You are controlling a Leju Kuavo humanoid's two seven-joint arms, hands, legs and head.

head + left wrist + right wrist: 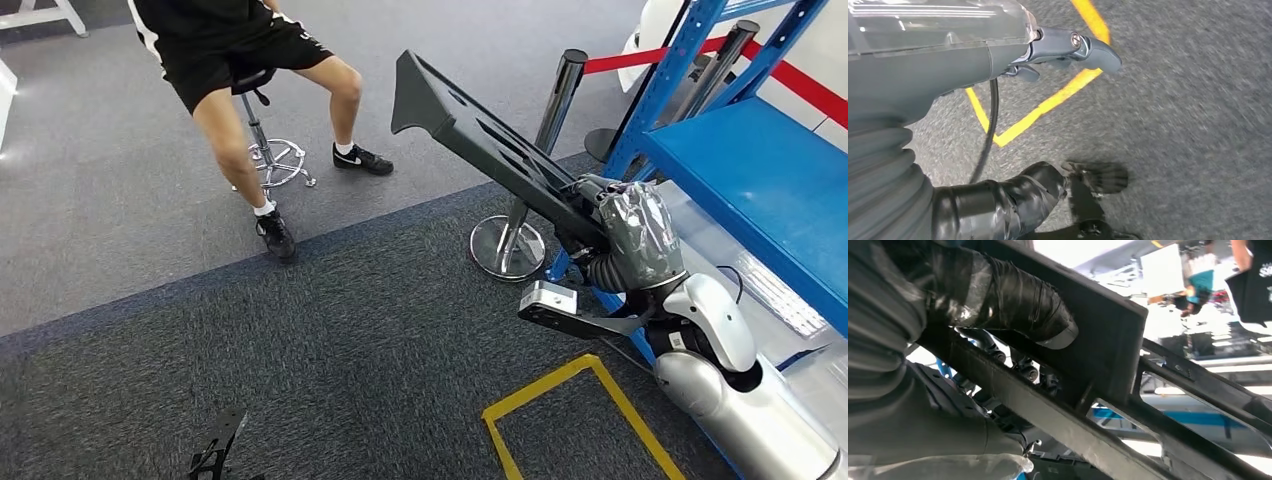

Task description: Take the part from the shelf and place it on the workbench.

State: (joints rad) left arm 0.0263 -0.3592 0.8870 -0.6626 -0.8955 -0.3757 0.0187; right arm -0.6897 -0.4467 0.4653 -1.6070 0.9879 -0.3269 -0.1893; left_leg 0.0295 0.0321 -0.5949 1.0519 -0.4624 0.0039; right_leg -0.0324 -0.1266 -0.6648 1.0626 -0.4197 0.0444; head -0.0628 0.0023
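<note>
1. The right hand (610, 225) is clamped on one end of the part (480, 140), a long black slotted piece held up in the air, slanting away from the blue shelf (760, 170) over the grey carpet floor (330, 340).
2. In the right wrist view the taped thumb (1018, 300) presses across the part's flat plate.
3. The left hand (1013, 75) hangs over the floor with nothing in it (fingers apart), above a yellow tape outline (1048, 102).
4. A person (250, 60) sits on a stool (265, 140) close to the part's far end.
5. A chrome stanchion (520, 200) stands just beside the shelf, behind the part.
</note>
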